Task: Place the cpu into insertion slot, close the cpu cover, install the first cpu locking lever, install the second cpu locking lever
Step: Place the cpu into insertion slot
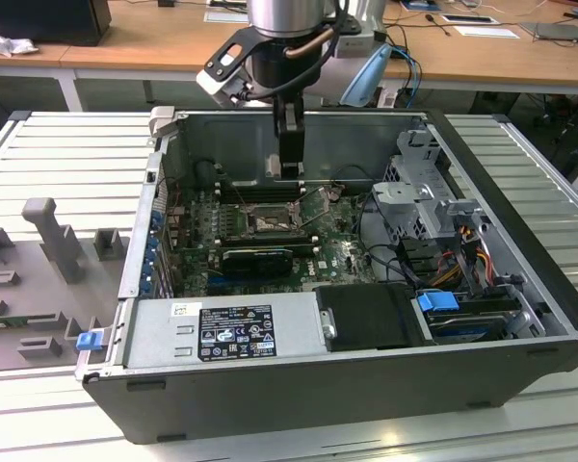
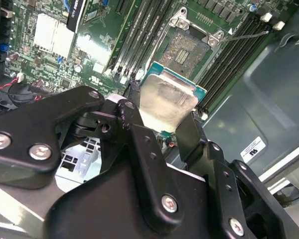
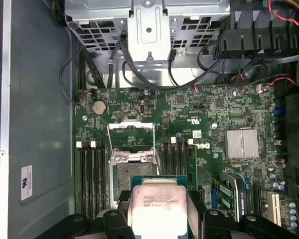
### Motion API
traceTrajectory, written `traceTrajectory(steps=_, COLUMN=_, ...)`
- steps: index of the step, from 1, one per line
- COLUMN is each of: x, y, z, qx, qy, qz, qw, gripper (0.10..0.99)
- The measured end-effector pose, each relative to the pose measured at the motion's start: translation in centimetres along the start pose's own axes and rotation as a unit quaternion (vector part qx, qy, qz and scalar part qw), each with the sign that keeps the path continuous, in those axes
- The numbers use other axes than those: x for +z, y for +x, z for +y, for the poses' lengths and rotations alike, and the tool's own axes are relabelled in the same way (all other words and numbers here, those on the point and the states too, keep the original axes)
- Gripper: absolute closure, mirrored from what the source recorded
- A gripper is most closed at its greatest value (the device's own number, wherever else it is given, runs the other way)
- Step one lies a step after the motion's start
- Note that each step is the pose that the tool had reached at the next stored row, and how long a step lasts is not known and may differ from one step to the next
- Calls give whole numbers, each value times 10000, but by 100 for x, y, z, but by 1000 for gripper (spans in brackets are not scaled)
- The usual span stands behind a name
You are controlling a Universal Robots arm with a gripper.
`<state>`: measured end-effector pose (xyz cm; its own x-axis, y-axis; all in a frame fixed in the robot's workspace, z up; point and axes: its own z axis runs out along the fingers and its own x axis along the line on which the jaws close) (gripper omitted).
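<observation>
My gripper (image 2: 162,122) is shut on the cpu (image 2: 167,102), a flat silver square on a green backing, clamped at two opposite edges by the black fingers (image 2: 139,144). The cpu (image 3: 157,209) hangs above the green board, beside the insertion slot (image 3: 127,177) and a little off to one side of it. The slot (image 2: 185,50) lies bare, with a brownish centre. The cpu cover (image 3: 130,137) is swung open and lies back beyond the slot. A thin locking lever (image 2: 249,35) sticks out past the memory slots. In the exterior view the gripper (image 1: 289,171) reaches down into the case over the slot (image 1: 270,223).
The open computer case (image 1: 520,231) walls in the board. Black memory slots (image 3: 92,179) flank the socket on both sides. A metal drive cage (image 3: 149,30) with black cables (image 3: 134,74) stands at one end. A silver heatsink (image 3: 241,144) and a power supply (image 1: 231,332) are nearby.
</observation>
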<state>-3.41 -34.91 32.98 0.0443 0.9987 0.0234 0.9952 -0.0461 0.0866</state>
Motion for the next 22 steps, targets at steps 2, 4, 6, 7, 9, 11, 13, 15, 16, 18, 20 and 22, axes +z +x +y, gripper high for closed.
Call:
traceTrajectory(steps=2, x=38, y=0, z=-3, qx=1, qy=0, qz=8, qw=10000, gripper=557)
traceTrajectory(steps=4, x=78, y=1, z=-6, qx=-18, qy=1, qz=10, qw=10000, gripper=557)
traceTrajectory(steps=6, x=116, y=0, z=-17, qx=-127, qy=4, qz=22, qw=9999, gripper=557)
traceTrajectory(steps=7, x=128, y=-1, z=-21, qx=-172, qy=5, qz=29, qw=9998, gripper=557)
traceTrajectory(steps=9, x=155, y=-2, z=-36, qx=-237, qy=6, qz=41, qw=9997, gripper=557)
traceTrajectory(steps=11, x=166, y=-2, z=-42, qx=-237, qy=7, qz=41, qw=9997, gripper=557)
traceTrajectory(steps=13, x=181, y=-3, z=-60, qx=-238, qy=7, qz=41, qw=9997, gripper=557)
traceTrajectory(steps=15, x=214, y=-5, z=-94, qx=-238, qy=6, qz=41, qw=9997, gripper=557)
traceTrajectory(steps=16, x=243, y=-7, z=-115, qx=-238, qy=6, qz=41, qw=9997, gripper=557)
traceTrajectory(steps=18, x=291, y=-8, z=-123, qx=-238, qy=7, qz=41, qw=9997, gripper=557)
traceTrajectory(steps=20, x=341, y=-6, z=-127, qx=-237, qy=7, qz=41, qw=9997, gripper=557)
traceTrajectory(steps=22, x=422, y=15, z=-87, qx=-238, qy=8, qz=40, qw=9997, gripper=557)
